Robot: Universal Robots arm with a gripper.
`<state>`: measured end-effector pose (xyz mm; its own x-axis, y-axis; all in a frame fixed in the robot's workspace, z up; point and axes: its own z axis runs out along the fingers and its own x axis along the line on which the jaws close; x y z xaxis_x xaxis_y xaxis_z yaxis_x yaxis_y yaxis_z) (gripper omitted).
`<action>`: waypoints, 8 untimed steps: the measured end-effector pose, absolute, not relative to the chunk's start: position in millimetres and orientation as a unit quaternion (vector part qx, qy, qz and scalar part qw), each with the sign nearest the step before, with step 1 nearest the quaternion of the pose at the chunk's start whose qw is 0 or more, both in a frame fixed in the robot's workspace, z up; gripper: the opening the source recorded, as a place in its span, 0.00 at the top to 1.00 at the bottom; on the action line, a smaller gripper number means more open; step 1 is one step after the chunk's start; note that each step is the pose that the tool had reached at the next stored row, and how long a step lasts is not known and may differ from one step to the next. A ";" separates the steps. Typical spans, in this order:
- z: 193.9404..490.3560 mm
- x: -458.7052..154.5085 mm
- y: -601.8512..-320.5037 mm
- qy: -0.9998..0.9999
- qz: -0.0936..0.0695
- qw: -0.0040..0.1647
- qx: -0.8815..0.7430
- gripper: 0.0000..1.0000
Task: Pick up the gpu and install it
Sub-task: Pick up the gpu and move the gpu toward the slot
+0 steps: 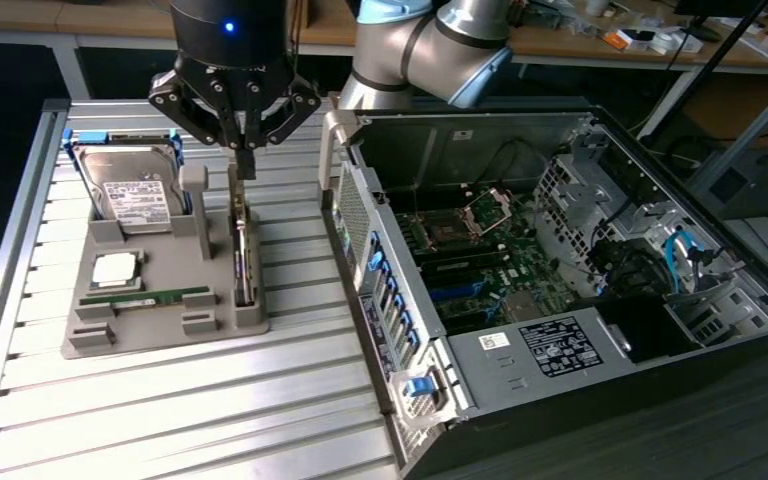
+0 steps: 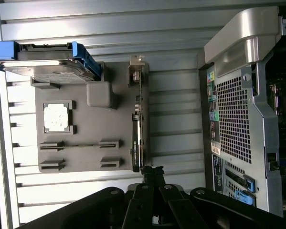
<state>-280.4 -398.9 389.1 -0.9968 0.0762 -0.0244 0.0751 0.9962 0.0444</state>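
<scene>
Fingers (image 1: 241,155) closed, tips right at one end of the gpu (image 1: 241,245); can't tell if they pinch it. Gpu stands on edge in the grey tray (image 1: 157,320) on the worktop (image 1: 197,400), beside the open computer case (image 1: 398,330).

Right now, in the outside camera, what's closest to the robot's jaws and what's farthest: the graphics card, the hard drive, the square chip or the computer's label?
1. Graphics card: on edge in the tray, right below the jaws.
2. Hard drive: next over, exterior view's left.
3. Square chip: flat in the tray, beyond the drive.
4. Label: inside the computer, exterior view's right.
</scene>
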 end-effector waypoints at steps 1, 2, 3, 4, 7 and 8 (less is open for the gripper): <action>389.1 -280.4 -398.9 0.999 0.022 0.013 0.038 0.89; 389.1 -280.4 -398.9 0.999 0.022 0.013 0.038 0.89; 389.1 -280.4 -398.9 0.999 0.022 0.013 0.038 0.89; 389.1 -280.4 -398.9 0.999 0.022 0.013 0.038 0.89; 389.1 -280.4 -398.9 0.999 0.022 0.013 0.038 0.83; 389.1 -280.4 -398.9 0.999 0.022 0.013 0.038 0.76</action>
<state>-280.4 -398.9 389.1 -0.9968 0.0762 -0.0244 0.0751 0.9962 0.0443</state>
